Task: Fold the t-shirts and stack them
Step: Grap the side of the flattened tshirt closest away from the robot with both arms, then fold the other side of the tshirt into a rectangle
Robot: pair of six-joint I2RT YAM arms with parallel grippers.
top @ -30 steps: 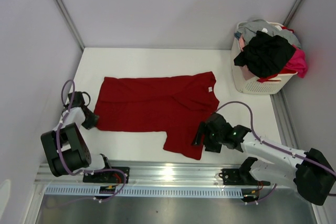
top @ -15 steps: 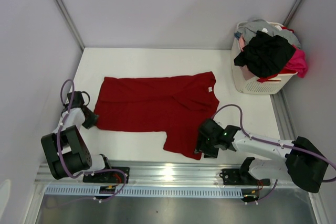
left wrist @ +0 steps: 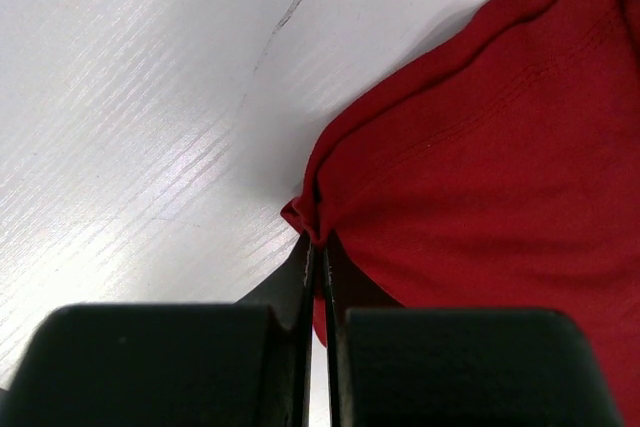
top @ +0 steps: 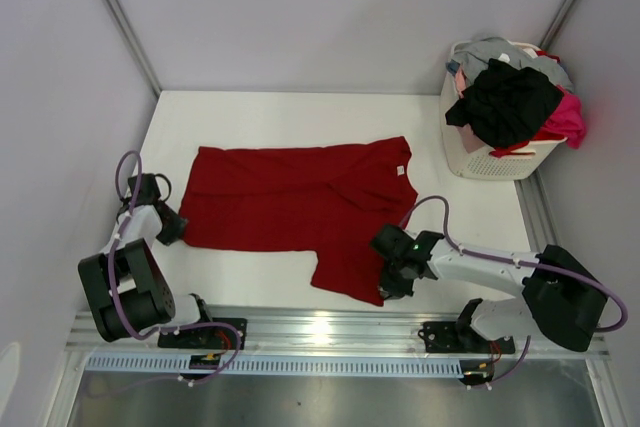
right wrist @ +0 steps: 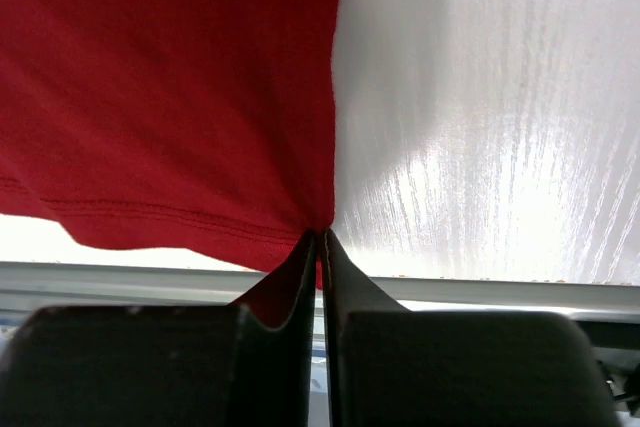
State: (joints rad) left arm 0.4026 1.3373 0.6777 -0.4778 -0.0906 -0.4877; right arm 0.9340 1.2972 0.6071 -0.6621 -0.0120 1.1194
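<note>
Sliding in and down, the right claw [top: 386, 286] has clenched on the near corner of the red t-shirt [top: 290, 197], which lies spread on the tabletop [top: 470, 217]. The left claw [top: 172, 230] stays pinched on its left corner. With both corners held, a fold looks ready to start. Other t-shirts [top: 505, 102] wait in the far basket [top: 480, 159].

1. Left arm [top: 125, 267], above the left end of the silver mounting rail [top: 320, 332]: white links; bulky black joint housings; a grey-purple cable [top: 122, 179] loops along it.
2. Right arm [top: 500, 272], above the rail's right end: the same white and black; its own cable [top: 450, 207] arches over; small green light [top: 404, 244].
3. Left gripper [left wrist: 315, 247] and right gripper [right wrist: 318, 237]: matte black fingers [left wrist: 285, 282], blocky, tapering to thin tips.
</note>
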